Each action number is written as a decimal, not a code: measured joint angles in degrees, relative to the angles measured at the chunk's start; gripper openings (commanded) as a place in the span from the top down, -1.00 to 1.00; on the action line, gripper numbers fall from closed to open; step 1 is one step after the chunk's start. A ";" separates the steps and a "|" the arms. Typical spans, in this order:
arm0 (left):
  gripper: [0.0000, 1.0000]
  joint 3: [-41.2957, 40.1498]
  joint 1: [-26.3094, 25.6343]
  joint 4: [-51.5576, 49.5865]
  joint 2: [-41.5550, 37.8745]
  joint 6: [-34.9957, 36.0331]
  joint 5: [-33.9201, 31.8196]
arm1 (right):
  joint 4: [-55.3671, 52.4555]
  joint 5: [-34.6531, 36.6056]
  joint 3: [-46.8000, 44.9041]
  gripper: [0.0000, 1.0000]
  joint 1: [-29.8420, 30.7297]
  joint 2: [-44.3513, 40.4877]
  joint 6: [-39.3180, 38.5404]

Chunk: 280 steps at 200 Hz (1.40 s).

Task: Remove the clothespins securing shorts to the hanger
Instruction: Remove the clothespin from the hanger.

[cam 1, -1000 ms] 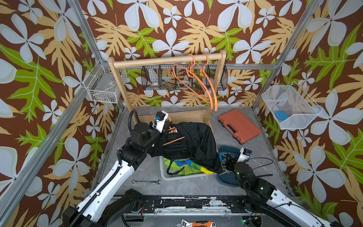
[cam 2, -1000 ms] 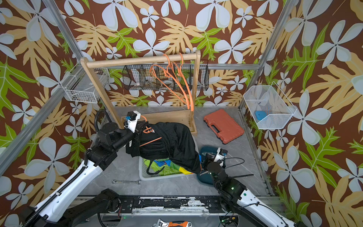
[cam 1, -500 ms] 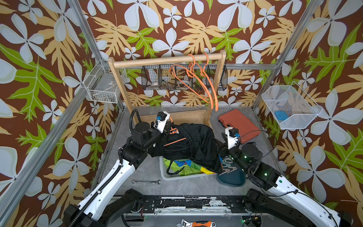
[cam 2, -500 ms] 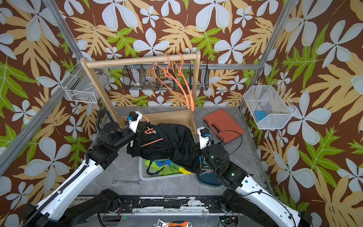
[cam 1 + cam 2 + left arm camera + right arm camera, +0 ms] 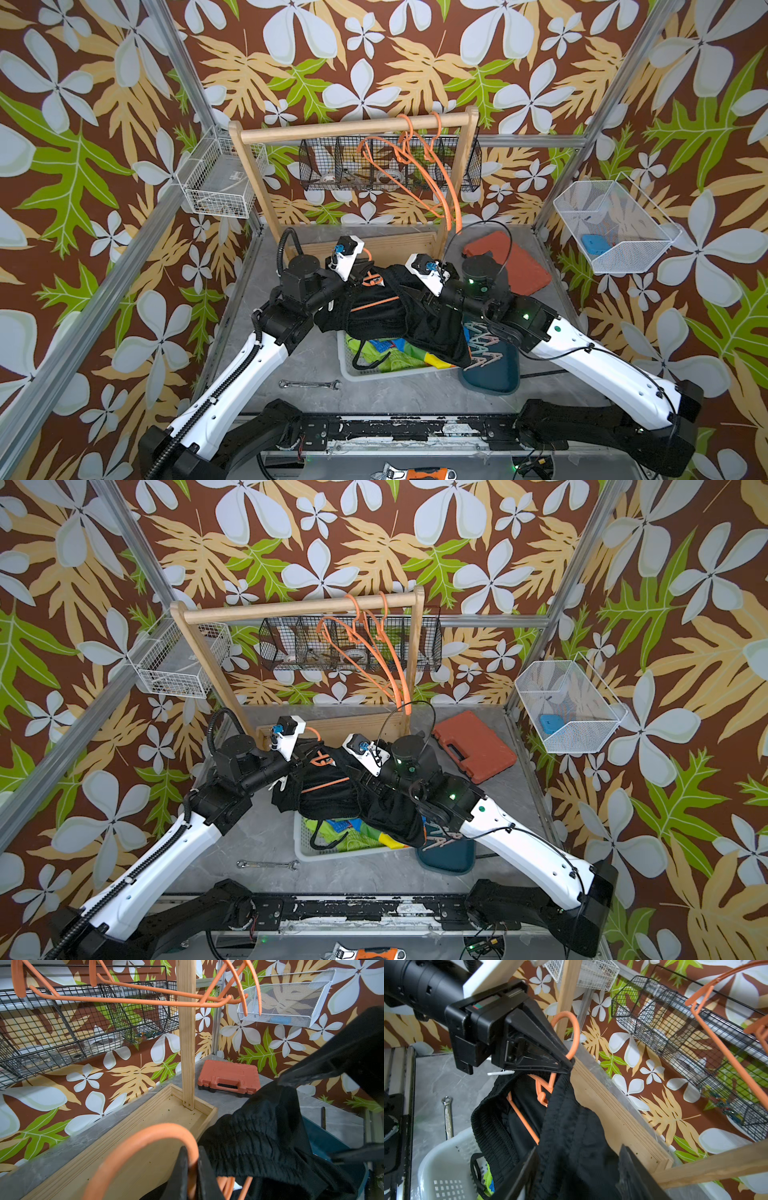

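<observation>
Your left claw (image 5: 568, 1064) is clamping the orange plastic hanger (image 5: 576, 1028) by its hook while your right claw (image 5: 577, 1154) is gaping astride the soft black shorts (image 5: 571, 1126) stretching crosswise between them above the white plastic basket (image 5: 446, 1159).

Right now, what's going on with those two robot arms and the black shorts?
The left gripper is shut on the hook of an orange hanger, holding it up with the black shorts draped on it above a white basket. The right gripper is open, with the shorts' fabric between its fingers but not pinched. Several clothespins lie loose in a dark teal tray beside the basket.
</observation>
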 measured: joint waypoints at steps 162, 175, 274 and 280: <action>1.00 0.22 -0.15 -2.08 -0.85 0.59 1.88 | -9.70 -5.92 8.85 0.93 -1.22 12.87 -11.26; 0.99 0.13 -0.15 -2.12 -0.92 0.68 1.66 | -8.98 -5.92 8.13 0.95 -1.22 12.63 -11.65; -0.64 -1.36 0.46 1.73 -3.93 -0.17 -6.51 | -2.78 3.43 0.07 1.00 -1.68 6.54 -10.86; -0.65 -1.62 0.92 1.88 -4.57 -0.15 -7.41 | -2.21 3.58 -0.39 1.00 -1.86 6.25 -10.84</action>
